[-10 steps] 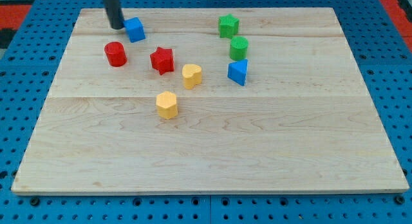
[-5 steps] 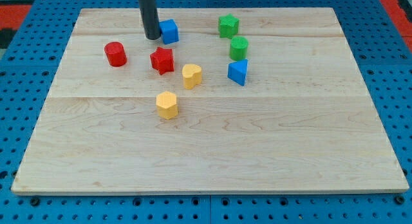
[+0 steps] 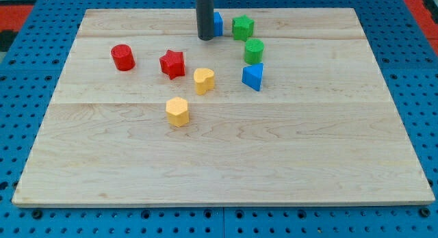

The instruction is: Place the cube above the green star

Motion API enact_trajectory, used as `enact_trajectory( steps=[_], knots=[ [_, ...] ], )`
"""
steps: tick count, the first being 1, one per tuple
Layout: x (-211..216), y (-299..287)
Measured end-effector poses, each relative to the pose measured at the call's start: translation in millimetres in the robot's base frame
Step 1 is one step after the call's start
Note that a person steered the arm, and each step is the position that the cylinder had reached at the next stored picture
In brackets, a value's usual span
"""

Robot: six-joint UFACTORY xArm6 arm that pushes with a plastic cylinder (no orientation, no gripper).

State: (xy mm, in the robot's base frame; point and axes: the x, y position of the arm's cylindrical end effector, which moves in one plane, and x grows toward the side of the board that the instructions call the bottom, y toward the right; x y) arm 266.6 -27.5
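Note:
The blue cube (image 3: 217, 23) sits near the view's top, mostly hidden behind my dark rod. My tip (image 3: 205, 37) rests on the board against the cube's left side. The green star (image 3: 242, 27) stands just right of the cube, with only a narrow gap between them. The cube is level with the star, to its left.
A green cylinder (image 3: 254, 51) and a blue triangular block (image 3: 252, 76) lie below the star. A red star (image 3: 172, 63), a red cylinder (image 3: 123, 57), a yellow heart (image 3: 203, 81) and a yellow hexagon (image 3: 177, 111) lie left and lower on the wooden board (image 3: 219, 156).
My tip has slid to the view's right, pushing the blue cube from the upper left to beside the green star. The other blocks have not moved.

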Motion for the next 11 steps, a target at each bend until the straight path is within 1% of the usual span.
enact_trajectory(
  steps=[2,3,4,5,7,8,9,11],
  knots=[
    [-34,1],
    [-38,-1],
    [-42,-38],
    [-59,-32],
    [-60,35],
    [-60,39],
    [-59,32],
    [-53,-57]
  ],
)
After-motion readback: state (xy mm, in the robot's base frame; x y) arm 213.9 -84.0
